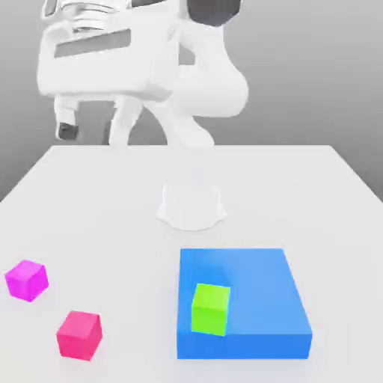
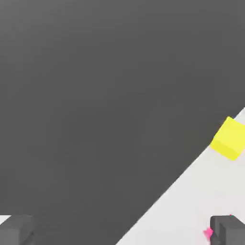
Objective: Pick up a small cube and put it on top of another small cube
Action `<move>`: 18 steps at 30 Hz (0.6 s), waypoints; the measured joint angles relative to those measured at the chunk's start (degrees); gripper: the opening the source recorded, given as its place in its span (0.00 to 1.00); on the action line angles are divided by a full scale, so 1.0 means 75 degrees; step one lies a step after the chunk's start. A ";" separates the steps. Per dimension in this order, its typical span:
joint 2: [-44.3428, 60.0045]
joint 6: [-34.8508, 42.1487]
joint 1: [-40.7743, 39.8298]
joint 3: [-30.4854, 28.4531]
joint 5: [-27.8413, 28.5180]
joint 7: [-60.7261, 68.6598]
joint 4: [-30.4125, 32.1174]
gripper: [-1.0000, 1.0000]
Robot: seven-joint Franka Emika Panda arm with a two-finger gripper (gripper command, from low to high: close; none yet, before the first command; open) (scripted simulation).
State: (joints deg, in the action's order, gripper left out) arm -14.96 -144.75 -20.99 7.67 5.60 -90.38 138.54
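Grey wall stood behind a white desk [image 1: 97, 194], and the white arm [image 1: 187, 82] rose from its round base near the middle of the desk, bulking large over the far edge. Its gripper [image 1: 93, 127] hung high above the far left part of the desk, fingers spread wide apart with nothing between them; in the hand view the two dark fingertips [image 2: 228, 229] sat far from each other.

One flat blue block [image 1: 254, 299], the biggest thing on the desk, lay close to the near edge, toward the exterior view's right. Four small cubes could be counted. One green cube [image 1: 210, 308] rested on top of the blue block, at its near left corner. One pink cube [image 1: 79, 334] sat near the near edge on the exterior view's left, and one magenta cube [image 1: 27, 280] stood just beyond it, closer to the left edge, the two apart. One yellow cube [image 2: 229, 138] appeared in the hand view, right at an edge of the desk. All the cubes were plain, solid-coloured and square-cornered.
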 joint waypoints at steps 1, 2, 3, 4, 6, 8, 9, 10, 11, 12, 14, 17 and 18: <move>0.0234 -0.0098 -0.0107 0.0005 0.0053 -0.0344 0.0051 0.50; 0.0467 -0.0195 -0.0203 0.0001 0.0104 -0.0685 0.0102 0.50; 0.0700 -0.0293 -0.0294 -0.0010 0.0148 -0.1022 0.0153 0.50; 0.0932 -0.0391 -0.0370 -0.0034 0.0187 -0.1356 0.0203 0.50; 0.1394 -0.0588 -0.0563 -0.0094 0.0235 -0.2001 0.0306 0.50; 0.1852 -0.0791 -0.0734 -0.0165 0.0233 -0.2611 0.0410 0.50; 0.2079 -0.0892 -0.0820 -0.0195 0.0215 -0.2903 0.0463 0.50; 0.2304 -0.0993 -0.0876 -0.0227 0.0180 -0.3184 0.0515 0.50; 0.2528 -0.1096 -0.0898 -0.0258 0.0127 -0.3451 0.0568 0.50; 0.2750 -0.1197 -0.0905 -0.0313 0.0044 -0.3694 0.0621 0.50; 0.3190 -0.1408 -0.0941 -0.0395 -0.0172 -0.4152 0.0729 0.50; 0.3919 -0.1878 -0.0950 -0.0498 -0.0375 -0.4522 0.0746 0.50; 0.4190 -0.2093 -0.0925 -0.0539 -0.0358 -0.4573 0.0706 0.50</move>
State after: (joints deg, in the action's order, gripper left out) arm 16.46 -160.44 -27.93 3.63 2.92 -124.68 143.84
